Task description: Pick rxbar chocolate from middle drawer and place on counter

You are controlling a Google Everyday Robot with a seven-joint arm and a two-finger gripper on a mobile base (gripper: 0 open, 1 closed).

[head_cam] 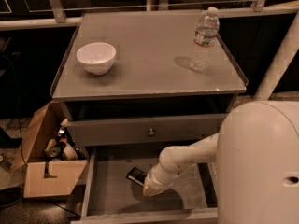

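Observation:
The rxbar chocolate (135,175), a small black bar, is on the grey floor of the open middle drawer (110,190), at the tip of my gripper (145,182). The gripper reaches down into the drawer from the right and is partly open at the bar's right end, with the bar lying on the floor. A shadow lies under the gripper. The counter (149,55) is the grey cabinet top above the drawer.
A white bowl (96,57) stands on the counter's left and a clear water bottle (204,38) on its right. A shut drawer front with a brass knob (151,132) is above the open drawer. An open cardboard box (49,171) with clutter stands on the floor at the left.

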